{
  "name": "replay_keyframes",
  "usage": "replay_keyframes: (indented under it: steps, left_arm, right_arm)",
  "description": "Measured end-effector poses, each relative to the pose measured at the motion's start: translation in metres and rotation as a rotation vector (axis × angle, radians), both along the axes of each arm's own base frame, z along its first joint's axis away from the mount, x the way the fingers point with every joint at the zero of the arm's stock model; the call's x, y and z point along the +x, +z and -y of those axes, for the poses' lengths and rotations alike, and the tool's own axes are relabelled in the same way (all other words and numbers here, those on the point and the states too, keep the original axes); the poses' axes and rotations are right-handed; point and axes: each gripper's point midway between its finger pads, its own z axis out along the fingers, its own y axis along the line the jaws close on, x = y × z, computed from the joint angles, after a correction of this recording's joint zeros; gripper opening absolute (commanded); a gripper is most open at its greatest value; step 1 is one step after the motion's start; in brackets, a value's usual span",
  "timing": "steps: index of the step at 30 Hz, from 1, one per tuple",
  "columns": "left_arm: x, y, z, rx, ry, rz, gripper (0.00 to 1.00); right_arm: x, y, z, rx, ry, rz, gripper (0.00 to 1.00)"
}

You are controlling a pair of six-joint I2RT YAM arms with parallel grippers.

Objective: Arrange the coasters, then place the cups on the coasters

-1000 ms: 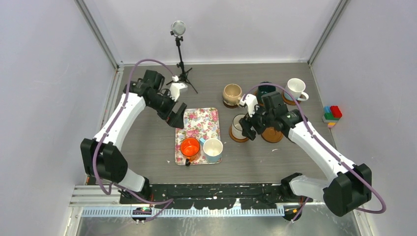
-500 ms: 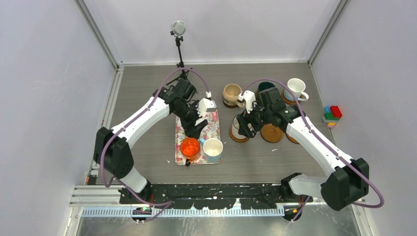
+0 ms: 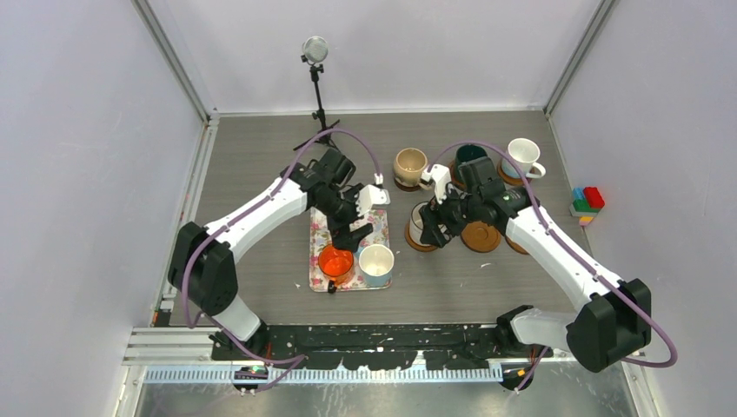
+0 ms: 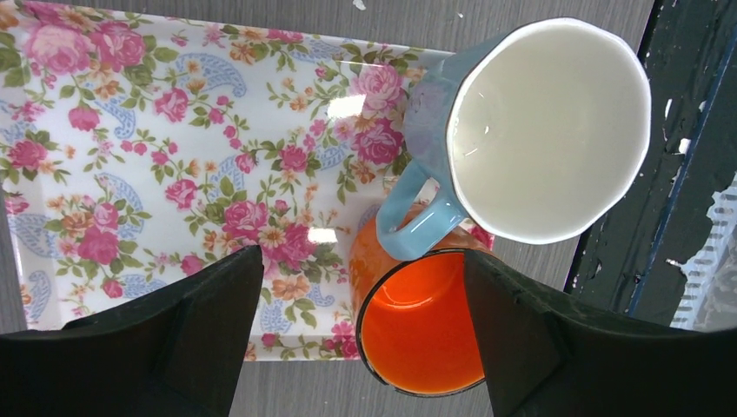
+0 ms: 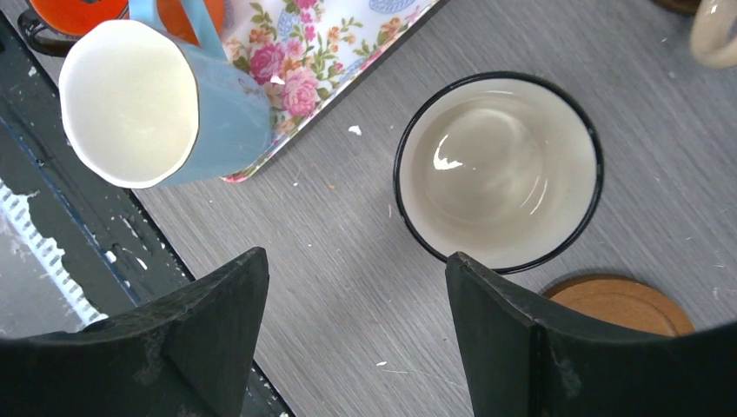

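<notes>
Left wrist | glossy orange cup [image 4: 419, 340] | round blue cup [image 4: 534, 130] | floral rect. tray [image 4: 130, 130]

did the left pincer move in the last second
Yes. The left pincer went right and nearer, from the floral tray's far left corner to over the tray, just behind the orange mug.

Near counter [image 3: 269, 278] centre, a floral tray [image 3: 375, 228]; at its 6 o'clock end, orange cup [image 3: 335, 260] and light blue cup [image 3: 376, 263] side by side. Left fingers [image 3: 346, 240] at the orange cup's 12 o'clock. Right fingers [image 3: 432, 234] over a white cup [image 3: 418, 224] on a coaster [image 3: 421, 247]; bare coaster [image 3: 481, 236] at its 3 o'clock. Toward 1 o'clock, beige cup [image 3: 409, 165], dark green cup [image 3: 469, 155], second white cup [image 3: 523, 155].
</notes>
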Motion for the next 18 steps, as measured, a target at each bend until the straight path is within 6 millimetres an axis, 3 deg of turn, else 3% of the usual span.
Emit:
replay_keyframes:
  steps: [4,12,18]
  left_arm:
    - [-0.004,-0.003,-0.005,-0.005,0.012,0.014,0.94]
    - [-0.007,0.042,-0.034,0.004,0.110,0.182,0.99]
    - [-0.034,0.018,-0.068,0.119,0.143,0.126,0.99]
  right_arm:
    - [-0.005,-0.004,-0.001,0.007,0.010,-0.020,0.78]
    - [-0.003,-0.006,-0.006,0.008,0.023,-0.033,0.78]
    - [0.003,-0.006,-0.008,0.007,0.024,-0.033,0.78]
